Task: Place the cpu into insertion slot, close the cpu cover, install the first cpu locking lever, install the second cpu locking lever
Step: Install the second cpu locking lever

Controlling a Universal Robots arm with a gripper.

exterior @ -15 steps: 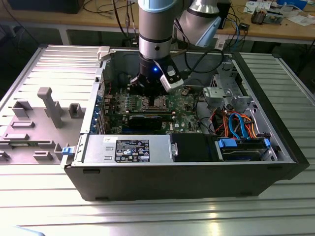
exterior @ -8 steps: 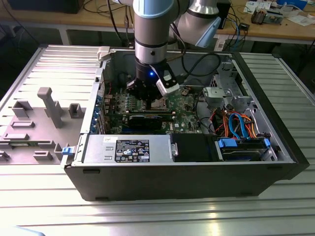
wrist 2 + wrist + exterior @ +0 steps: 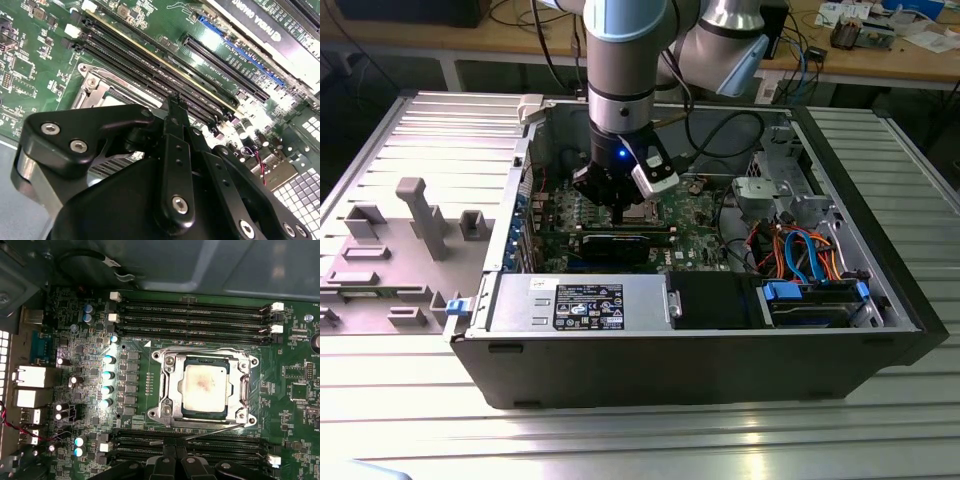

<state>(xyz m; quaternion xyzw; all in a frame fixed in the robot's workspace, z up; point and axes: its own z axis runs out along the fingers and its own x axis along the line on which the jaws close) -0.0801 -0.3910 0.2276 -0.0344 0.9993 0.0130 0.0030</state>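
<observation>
The cpu [image 3: 204, 384] sits in the insertion slot [image 3: 169, 361] with the cpu cover [image 3: 245, 390] closed; the narrow, empty pincer [image 3: 172, 456] hovers beside one unlatched lever [image 3: 212, 431].

You're in an electronics workshop or lab: an open computer case [image 3: 720, 330] lies on a ribbed metal table [image 3: 620, 440], grey fixtures [image 3: 420, 215] stand at its left edge, and a wooden bench [image 3: 880, 60] behind carries cables and parts.
</observation>
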